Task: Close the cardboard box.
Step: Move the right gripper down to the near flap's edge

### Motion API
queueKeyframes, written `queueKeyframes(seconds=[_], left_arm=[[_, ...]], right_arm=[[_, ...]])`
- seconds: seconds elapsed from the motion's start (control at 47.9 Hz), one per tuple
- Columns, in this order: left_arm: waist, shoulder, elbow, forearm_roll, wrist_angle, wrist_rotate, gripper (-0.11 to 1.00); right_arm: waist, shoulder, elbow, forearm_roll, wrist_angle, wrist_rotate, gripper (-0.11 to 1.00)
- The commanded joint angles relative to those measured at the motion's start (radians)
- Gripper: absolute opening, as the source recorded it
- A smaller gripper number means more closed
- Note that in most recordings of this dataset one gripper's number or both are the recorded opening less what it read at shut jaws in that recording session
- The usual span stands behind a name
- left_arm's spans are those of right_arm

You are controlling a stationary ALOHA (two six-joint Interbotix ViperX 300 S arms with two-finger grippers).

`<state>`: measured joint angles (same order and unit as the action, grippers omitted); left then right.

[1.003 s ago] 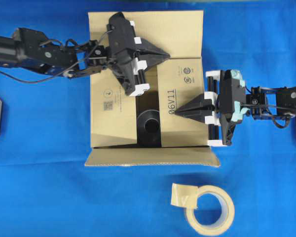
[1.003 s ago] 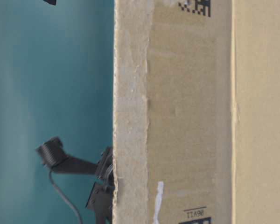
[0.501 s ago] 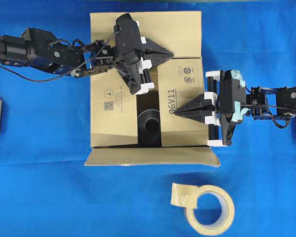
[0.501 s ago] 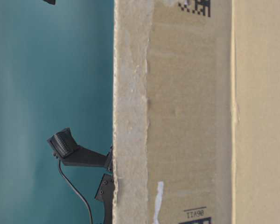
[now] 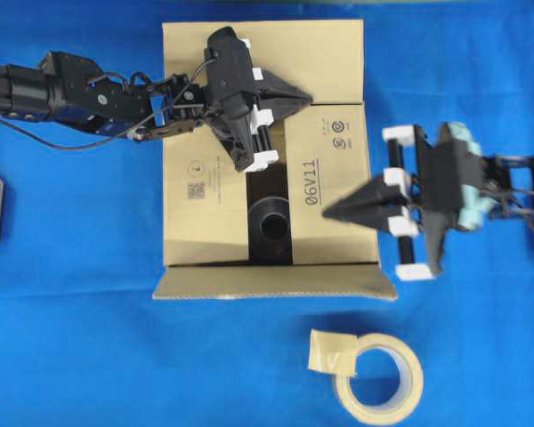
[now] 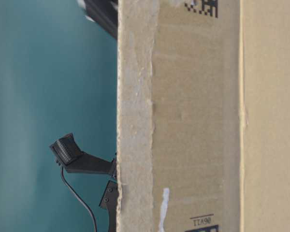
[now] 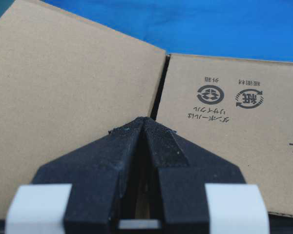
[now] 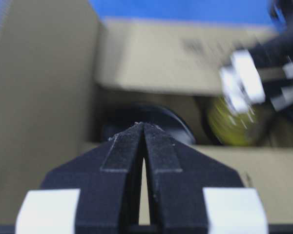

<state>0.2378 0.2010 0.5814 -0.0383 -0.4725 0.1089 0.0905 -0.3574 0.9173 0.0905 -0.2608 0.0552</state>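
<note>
1. Overhead exterior view: the left gripper (image 5: 298, 94) has its fingers pressed together into a point, holding nothing; the tip sits over the seam between the far flap and the right flap of the cardboard box (image 5: 325, 169), in the upper middle of the frame.
2. Its arm stretches in from the left edge, wrist over the box's upper left part.
3. The right gripper (image 5: 331, 213) is likewise pinched to a point with nothing between the fingers; its tip lies over the right flap near the box's right edge, pointing left and slightly down-frame.
4. Its arm comes in from the right edge, tilted a little against the box's side.
5. The box stands in the upper centre on the blue cloth (image 5: 89, 338), its long axis running top to bottom of the frame. Left and right flaps are folded inward with a dark gap between them; the near flap lies spread outward at the bottom.
6. Through the gap a black round object (image 5: 269, 222) shows inside.
7. A tape roll (image 5: 378, 374) lies below the box, apart from it.
</note>
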Motion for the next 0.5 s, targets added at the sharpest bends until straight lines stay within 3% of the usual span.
queueKeyframes(seconds=[0.0, 0.23, 0.48], left_arm=[[-0.006, -0.018, -0.005, 0.002, -0.003, -0.002, 0.0], [-0.008, -0.018, -0.005, 0.002, -0.003, -0.002, 0.0], [-0.006, -0.017, -0.005, 0.002, -0.003, -0.002, 0.0]], right_arm=[[0.044, -0.055, -0.021, 0.002, -0.006, 0.0, 0.0], [0.193, -0.127, -0.005, -0.002, -0.074, -0.005, 0.0], [0.337, -0.081, 0.008, -0.006, -0.083, -0.012, 0.0]])
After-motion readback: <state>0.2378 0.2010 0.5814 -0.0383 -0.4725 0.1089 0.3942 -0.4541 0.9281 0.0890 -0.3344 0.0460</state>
